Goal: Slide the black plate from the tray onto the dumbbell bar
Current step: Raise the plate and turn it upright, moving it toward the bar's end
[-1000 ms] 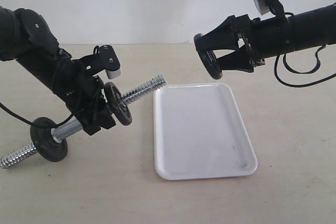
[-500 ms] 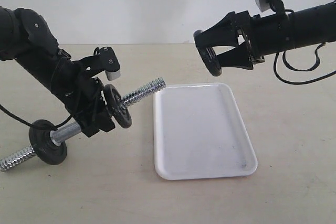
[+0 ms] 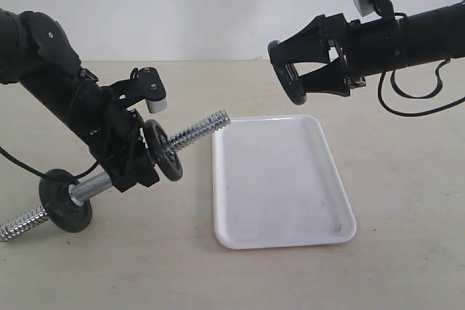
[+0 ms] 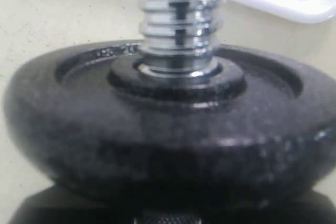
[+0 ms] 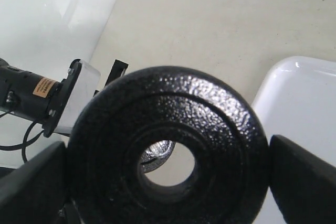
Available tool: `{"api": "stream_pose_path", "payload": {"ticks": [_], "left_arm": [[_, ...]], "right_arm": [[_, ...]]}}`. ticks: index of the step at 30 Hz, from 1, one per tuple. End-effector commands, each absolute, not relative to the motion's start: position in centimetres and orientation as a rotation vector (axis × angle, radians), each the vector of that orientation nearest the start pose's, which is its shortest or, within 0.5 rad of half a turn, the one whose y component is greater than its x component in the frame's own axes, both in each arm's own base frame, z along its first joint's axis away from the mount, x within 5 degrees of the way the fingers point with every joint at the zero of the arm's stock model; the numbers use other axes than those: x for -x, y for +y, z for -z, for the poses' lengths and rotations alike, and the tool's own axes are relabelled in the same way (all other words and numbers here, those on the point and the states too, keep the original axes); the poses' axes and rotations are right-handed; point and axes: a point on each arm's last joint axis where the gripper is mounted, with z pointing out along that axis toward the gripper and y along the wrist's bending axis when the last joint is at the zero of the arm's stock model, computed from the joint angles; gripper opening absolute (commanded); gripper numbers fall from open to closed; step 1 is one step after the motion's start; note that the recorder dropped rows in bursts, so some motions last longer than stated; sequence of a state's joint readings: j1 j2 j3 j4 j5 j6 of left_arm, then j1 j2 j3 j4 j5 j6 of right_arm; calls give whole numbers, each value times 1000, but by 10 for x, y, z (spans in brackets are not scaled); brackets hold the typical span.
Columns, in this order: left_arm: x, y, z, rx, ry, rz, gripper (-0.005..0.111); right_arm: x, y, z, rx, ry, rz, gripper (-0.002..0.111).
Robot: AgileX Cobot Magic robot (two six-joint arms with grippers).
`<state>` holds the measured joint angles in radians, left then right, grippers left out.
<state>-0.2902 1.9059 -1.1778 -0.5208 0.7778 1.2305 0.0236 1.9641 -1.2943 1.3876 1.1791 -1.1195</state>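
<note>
My right gripper is shut on the black plate, holding it on edge in the air above the far right corner of the white tray. In the right wrist view the plate fills the gap between the fingers, and the chrome tip of the dumbbell bar shows through its hole. My left gripper is shut on the dumbbell bar, which tilts up with its threaded end toward the tray. A black disc sits on the bar just past the gripper, and another is near the bar's low end.
The tray holds nothing. A black cable loops under the right arm. The left wrist camera block sticks up above the bar. A white wall stands behind the beige table.
The bar's low end and its disc have dropped slightly and moved left. The right gripper rose a little with the plate, then held still.
</note>
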Motion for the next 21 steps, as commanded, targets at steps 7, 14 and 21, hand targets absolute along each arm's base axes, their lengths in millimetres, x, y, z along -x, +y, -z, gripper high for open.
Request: {"api": "stream_pose_path", "payload": {"ticks": [7, 14, 21], "left_arm": [[-338, -139, -184, -1466, 2308, 458, 4], [-339, -138, -184, -1418, 2327, 449, 4], [-342, -138, -185, -1364, 2337, 434, 4]], "right_arm": [[-385, 93, -233, 377, 2154, -1526, 0], [-385, 93, -233, 379, 2155, -1525, 0], [-382, 93, -227, 402, 2220, -1509, 0]]}}
